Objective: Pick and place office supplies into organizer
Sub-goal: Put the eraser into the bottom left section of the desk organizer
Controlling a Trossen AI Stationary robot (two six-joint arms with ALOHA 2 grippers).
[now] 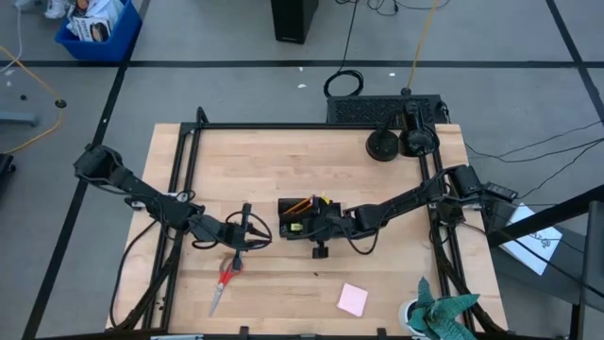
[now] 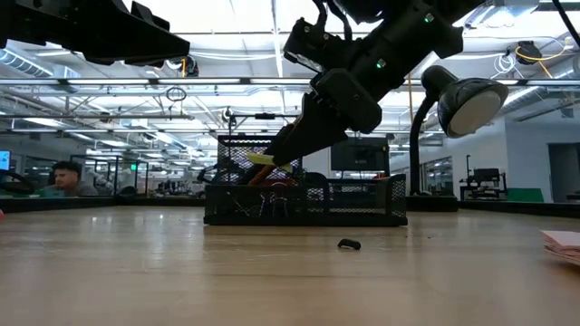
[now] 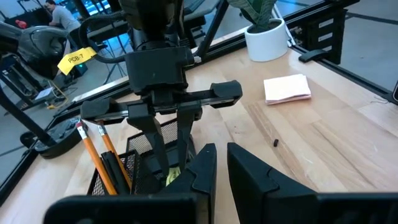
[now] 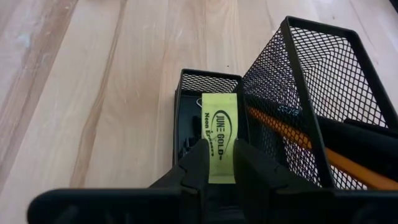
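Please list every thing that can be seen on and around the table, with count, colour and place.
organizer: one, black mesh, table middle
yellow pad: one, yellow, over a small organizer compartment, between the right pincer's fingers
pencils: two, orange, standing in organizer
scissors: one, red-handled, front left
sticky-note pad: one, pink, front right
binder clip: one, black, before organizer
teal potted plant: one, front right corner
left pincer: near scissors, almost shut
right pincer: at organizer, part open around yellow pad

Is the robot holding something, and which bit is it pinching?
The right claw is around the near end of the yellow pad but not yet pinching it, over the organizer. The left claw holds nothing.
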